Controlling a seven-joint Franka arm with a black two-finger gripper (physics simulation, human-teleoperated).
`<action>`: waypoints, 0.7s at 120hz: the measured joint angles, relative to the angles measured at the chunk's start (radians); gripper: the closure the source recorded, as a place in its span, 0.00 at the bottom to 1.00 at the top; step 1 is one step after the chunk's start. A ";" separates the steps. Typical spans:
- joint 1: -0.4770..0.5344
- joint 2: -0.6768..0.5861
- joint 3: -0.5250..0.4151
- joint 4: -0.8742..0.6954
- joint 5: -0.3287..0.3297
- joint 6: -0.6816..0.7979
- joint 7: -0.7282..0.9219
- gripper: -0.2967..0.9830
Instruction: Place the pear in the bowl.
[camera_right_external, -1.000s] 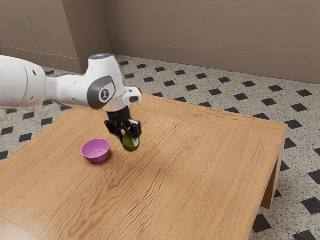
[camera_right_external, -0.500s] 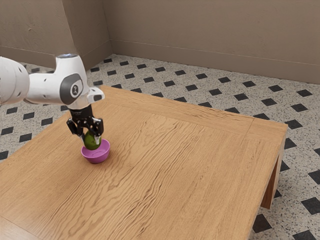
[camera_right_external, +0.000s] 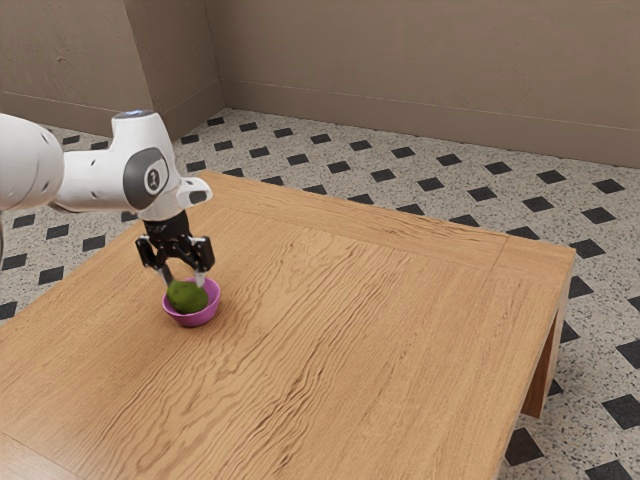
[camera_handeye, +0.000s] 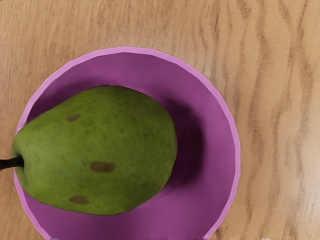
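Pear (camera_right_external: 187, 297) now down inside the purple bowl (camera_right_external: 198, 318), at the exterior view's left; a moment ago, up between the fingers. Gripper (camera_right_external: 184, 280) just above, fingers parted wide, with hold of nothing: released, by the look of it. In the wrist view, lying on its side within the bowl, stem (camera_handeye: 10, 163) reaching past the rim (camera_handeye: 237, 150). Probably means placing done, only retreat left.

White arm (camera_right_external: 90, 182), black claw (camera_right_external: 184, 281)
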 joint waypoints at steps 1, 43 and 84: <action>0.000 0.000 0.000 0.000 0.000 0.000 0.002 0.38; 0.000 -0.165 -0.050 0.315 0.037 -0.237 0.050 0.26; -0.005 -0.278 -0.195 0.480 0.113 -0.570 0.005 0.24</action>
